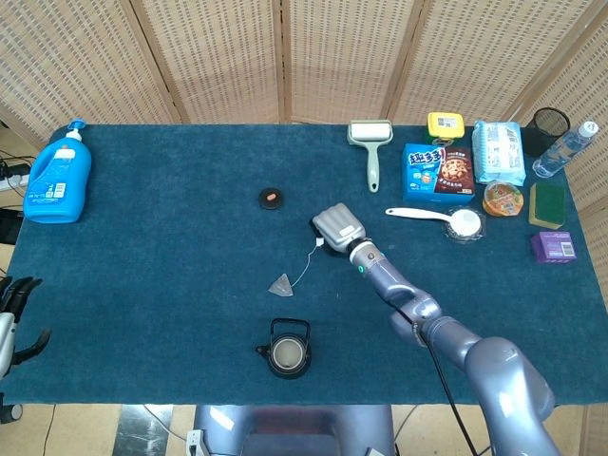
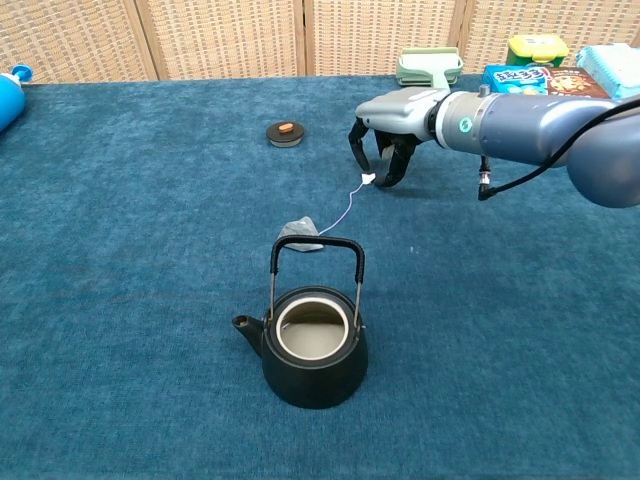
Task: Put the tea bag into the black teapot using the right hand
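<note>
Nearest us, the black teapot [image 2: 314, 345] stands lidless, handle upright, mouth open. Just beyond it the tea bag [image 2: 300, 232] lies on the blue cloth [image 2: 120, 300]; we judge it very light, limp and easily swung. Its string [image 2: 347, 208] runs back to a small white tag [image 2: 368, 180], the sensible place to pinch. The right hand [image 2: 385, 140] arches palm-down over that tag, fingertips curled at it; whether they already pinch it we cannot tell. The left hand [image 1: 14, 309] hangs spread, off the table's edge.
</note>
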Action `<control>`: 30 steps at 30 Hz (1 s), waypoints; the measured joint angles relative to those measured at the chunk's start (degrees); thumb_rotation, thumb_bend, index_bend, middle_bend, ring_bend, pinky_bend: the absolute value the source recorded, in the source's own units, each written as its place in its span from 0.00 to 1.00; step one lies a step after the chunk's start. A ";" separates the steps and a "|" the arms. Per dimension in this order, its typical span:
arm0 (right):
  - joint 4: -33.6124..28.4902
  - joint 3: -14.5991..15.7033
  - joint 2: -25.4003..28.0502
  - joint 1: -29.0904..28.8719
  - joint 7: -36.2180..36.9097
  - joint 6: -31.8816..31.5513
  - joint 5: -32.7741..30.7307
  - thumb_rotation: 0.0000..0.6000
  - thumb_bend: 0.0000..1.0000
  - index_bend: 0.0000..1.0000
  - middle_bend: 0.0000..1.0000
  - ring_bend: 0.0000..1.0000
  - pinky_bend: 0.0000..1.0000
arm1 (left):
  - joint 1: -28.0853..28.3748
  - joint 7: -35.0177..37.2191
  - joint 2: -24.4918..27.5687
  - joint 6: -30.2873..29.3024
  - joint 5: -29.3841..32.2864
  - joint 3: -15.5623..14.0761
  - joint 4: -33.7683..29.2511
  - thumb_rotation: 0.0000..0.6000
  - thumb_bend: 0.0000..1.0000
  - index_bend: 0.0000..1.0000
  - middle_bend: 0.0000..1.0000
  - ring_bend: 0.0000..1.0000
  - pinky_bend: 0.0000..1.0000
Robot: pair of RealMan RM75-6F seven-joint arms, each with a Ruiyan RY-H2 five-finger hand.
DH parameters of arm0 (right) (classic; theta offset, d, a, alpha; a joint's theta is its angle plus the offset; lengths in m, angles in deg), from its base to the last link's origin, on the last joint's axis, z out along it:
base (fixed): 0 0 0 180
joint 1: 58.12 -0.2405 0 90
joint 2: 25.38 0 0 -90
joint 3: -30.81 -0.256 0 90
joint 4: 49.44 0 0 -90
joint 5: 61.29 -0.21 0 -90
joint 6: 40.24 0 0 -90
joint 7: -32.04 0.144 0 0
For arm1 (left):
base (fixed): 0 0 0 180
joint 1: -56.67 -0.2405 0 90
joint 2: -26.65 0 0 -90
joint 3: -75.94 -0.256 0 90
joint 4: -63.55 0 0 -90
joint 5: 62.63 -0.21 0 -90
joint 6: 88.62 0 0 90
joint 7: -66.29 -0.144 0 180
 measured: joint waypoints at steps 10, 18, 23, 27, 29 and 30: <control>0.60 -0.25 -0.46 -0.27 -0.15 0.12 -0.25 1.00 0.38 0.50 1.00 1.00 1.00 | -0.07 0.22 -0.04 0.00 0.00 0.03 0.19 1.00 0.37 0.13 0.13 0.05 0.11; 1.07 -0.50 -0.89 -0.55 -0.69 0.57 -0.70 1.00 0.39 0.50 1.00 1.00 1.00 | -0.43 0.42 0.10 -0.37 0.14 0.02 0.33 1.00 0.36 0.13 0.13 0.05 0.11; 1.47 -0.65 -1.11 -0.57 -1.01 0.62 -0.99 1.00 0.42 0.50 1.00 1.00 1.00 | -0.48 0.63 0.04 -0.38 0.09 0.03 0.53 1.00 0.37 0.13 0.13 0.05 0.11; 1.66 -0.83 -1.25 -0.54 -1.21 0.66 -1.30 1.00 0.43 0.50 1.00 1.00 1.00 | -0.50 0.72 0.01 -0.39 0.02 0.02 0.63 1.00 0.37 0.13 0.13 0.05 0.11; 1.71 -0.84 -1.31 -0.52 -1.33 0.68 -1.35 1.00 0.44 0.50 1.00 1.00 1.00 | -0.53 0.75 0.01 -0.42 0.01 0.02 0.65 1.00 0.37 0.13 0.13 0.05 0.11; 1.72 -0.83 -1.33 -0.52 -1.37 0.72 -1.37 1.00 0.45 0.50 1.00 1.00 1.00 | -0.55 0.76 0.02 -0.45 -0.01 0.02 0.67 1.00 0.36 0.13 0.13 0.05 0.11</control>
